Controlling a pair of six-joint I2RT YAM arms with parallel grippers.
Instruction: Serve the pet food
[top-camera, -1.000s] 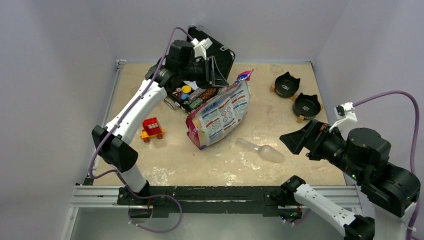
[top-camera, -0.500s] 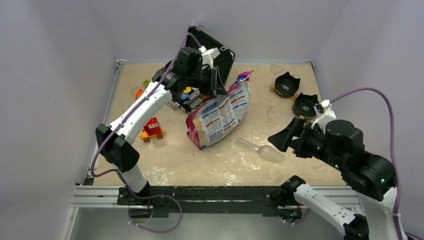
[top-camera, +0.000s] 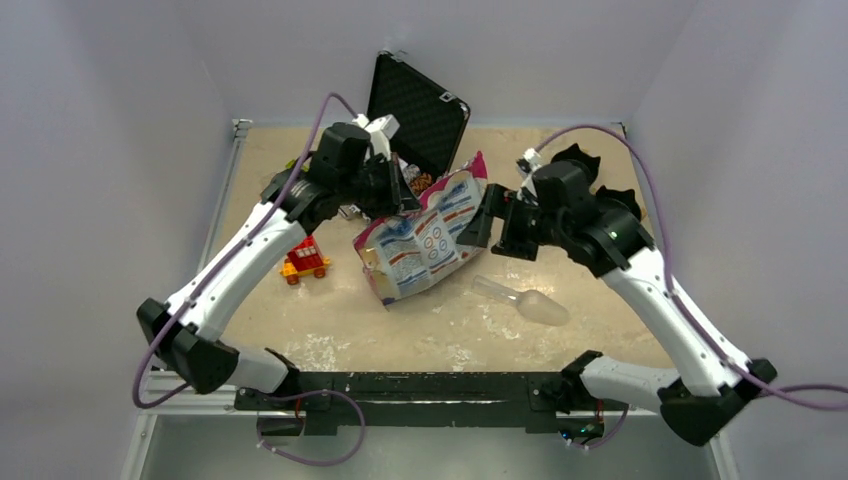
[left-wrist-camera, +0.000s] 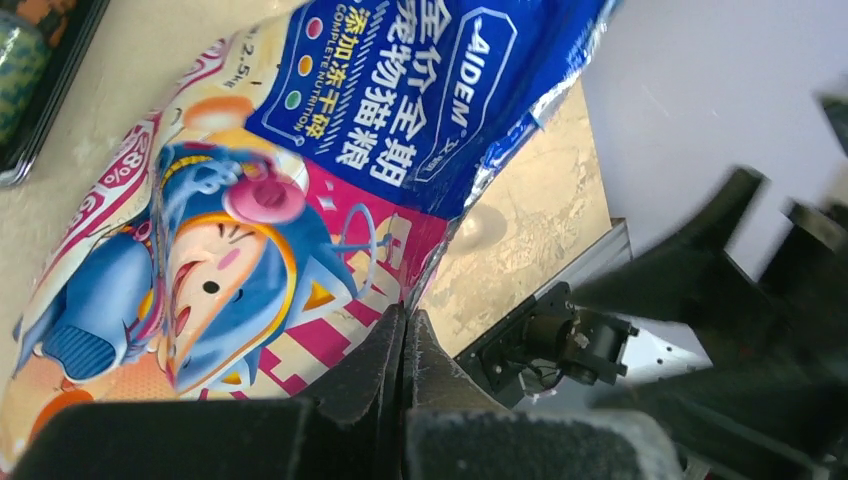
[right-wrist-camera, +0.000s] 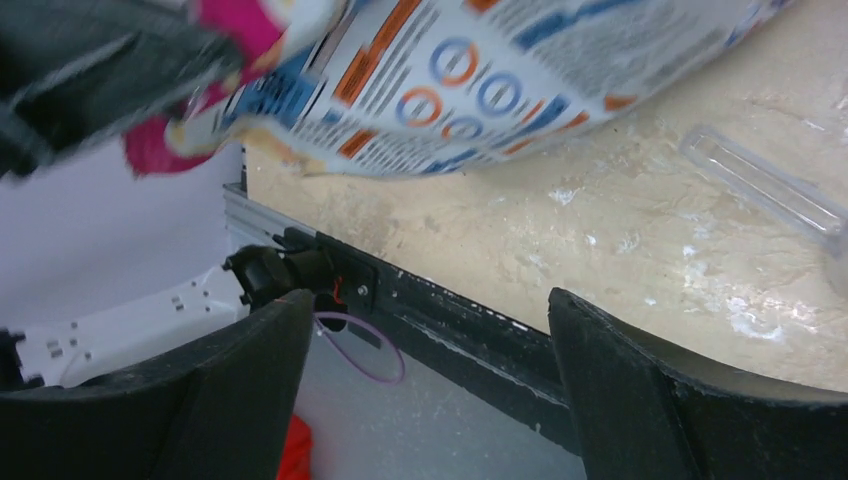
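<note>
The pet food bag (top-camera: 420, 240), glossy with white, blue and pink print, stands tilted mid-table; the pet food itself is hidden inside. My left gripper (top-camera: 405, 195) is shut on the bag's upper pink edge. In the left wrist view the pink edge of the bag (left-wrist-camera: 300, 200) runs into the closed jaws of the left gripper (left-wrist-camera: 405, 325). My right gripper (top-camera: 478, 225) hovers open just right of the bag. In the right wrist view the right gripper (right-wrist-camera: 430, 300) holds nothing, and the bag (right-wrist-camera: 480, 70) lies above and ahead of its fingertips.
A clear plastic scoop (top-camera: 525, 300) lies on the table right of the bag, also visible as the scoop (right-wrist-camera: 765, 185). An open black case (top-camera: 420, 110) stands behind the bag. Black bowls (top-camera: 577, 153) sit behind the right arm. A red toy-brick cart (top-camera: 305, 257) is at the left.
The left gripper closed on the bag's top edge and drew the bag slightly left. The right arm swung from the right side in to the bag's right edge.
</note>
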